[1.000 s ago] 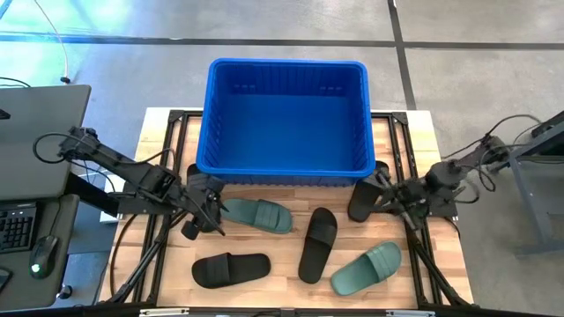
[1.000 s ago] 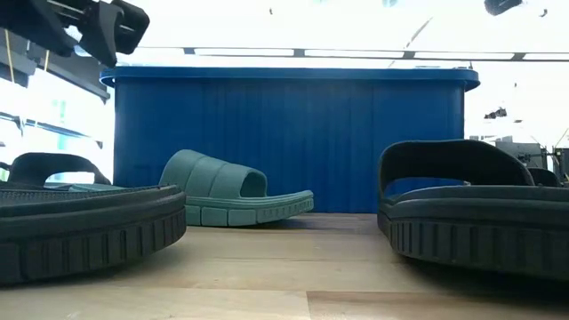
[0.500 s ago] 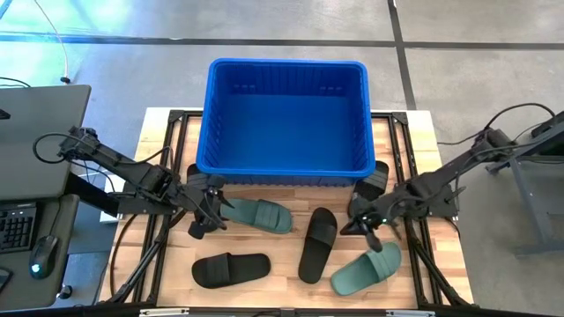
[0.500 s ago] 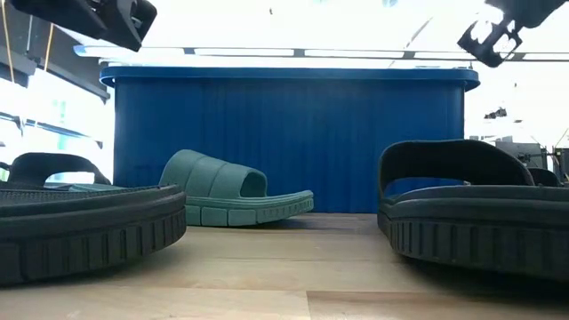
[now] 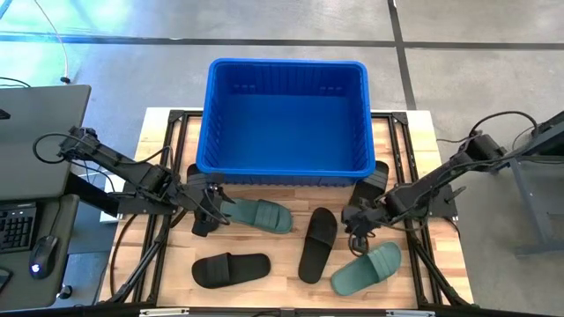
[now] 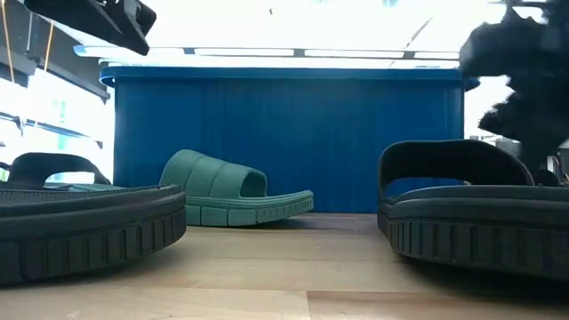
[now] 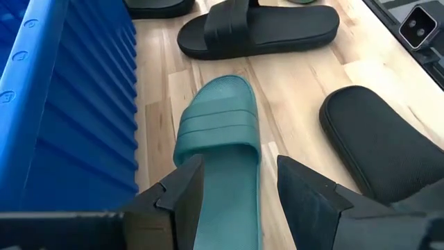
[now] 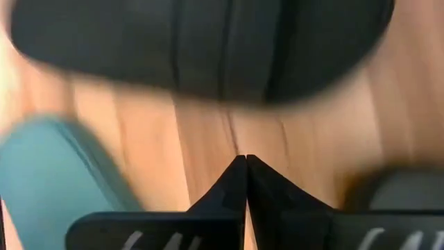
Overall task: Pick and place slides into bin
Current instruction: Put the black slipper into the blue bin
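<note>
Nearest on the bench (image 5: 414, 145) lie a black slide (image 5: 231, 269) and a green slide (image 5: 367, 269). The right pincer (image 5: 359, 232), clenched with nothing in it, hovers between that green slide and the middle black slide (image 5: 318, 244). The left pincer (image 5: 214, 209), released, hovers well above another green slide (image 5: 256, 214). Farthest stands the blue bin (image 5: 284, 167).
</note>
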